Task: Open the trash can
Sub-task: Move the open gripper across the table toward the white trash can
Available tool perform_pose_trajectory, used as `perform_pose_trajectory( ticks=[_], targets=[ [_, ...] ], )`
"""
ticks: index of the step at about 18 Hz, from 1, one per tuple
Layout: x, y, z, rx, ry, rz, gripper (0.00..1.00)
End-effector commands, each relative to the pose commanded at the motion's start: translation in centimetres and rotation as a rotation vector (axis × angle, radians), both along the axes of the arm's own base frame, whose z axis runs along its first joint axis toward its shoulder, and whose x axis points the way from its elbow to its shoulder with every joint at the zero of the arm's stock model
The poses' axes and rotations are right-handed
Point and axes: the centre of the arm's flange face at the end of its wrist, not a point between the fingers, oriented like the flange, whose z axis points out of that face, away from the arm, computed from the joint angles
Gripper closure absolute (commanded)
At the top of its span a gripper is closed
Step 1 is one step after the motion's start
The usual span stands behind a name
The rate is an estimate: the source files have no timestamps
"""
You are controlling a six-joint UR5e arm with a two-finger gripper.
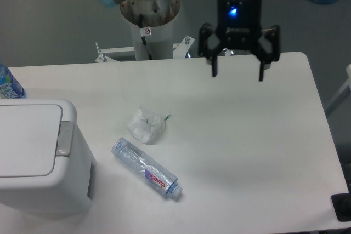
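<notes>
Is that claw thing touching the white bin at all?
Apart. The fixed camera view shows the gripper hanging open over the far side of the table, while the trash can sits at the near left, with a wide stretch of bare tabletop between them.

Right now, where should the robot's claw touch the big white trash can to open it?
Probably the grey push tab on the right edge of the trash can lid. It faces up, so coming straight down from above looks best. The gripper hangs open far off to the right, so it must cross above the crumpled paper and bottle first.
</notes>
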Motion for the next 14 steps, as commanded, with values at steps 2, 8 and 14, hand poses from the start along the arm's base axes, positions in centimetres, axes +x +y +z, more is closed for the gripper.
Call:
perform_pose_trajectory(
  ticks=[2,8,14],
  targets=[
    [1.5,1.9,-0.7,0.018,-0.027,0.009,0.0],
    [6.3,7.3,-2.6,0.093,-0.099,0.05,0.0],
    [9.3,10.2,-3.9,0.118,-0.174,0.087,0.0]
  ],
)
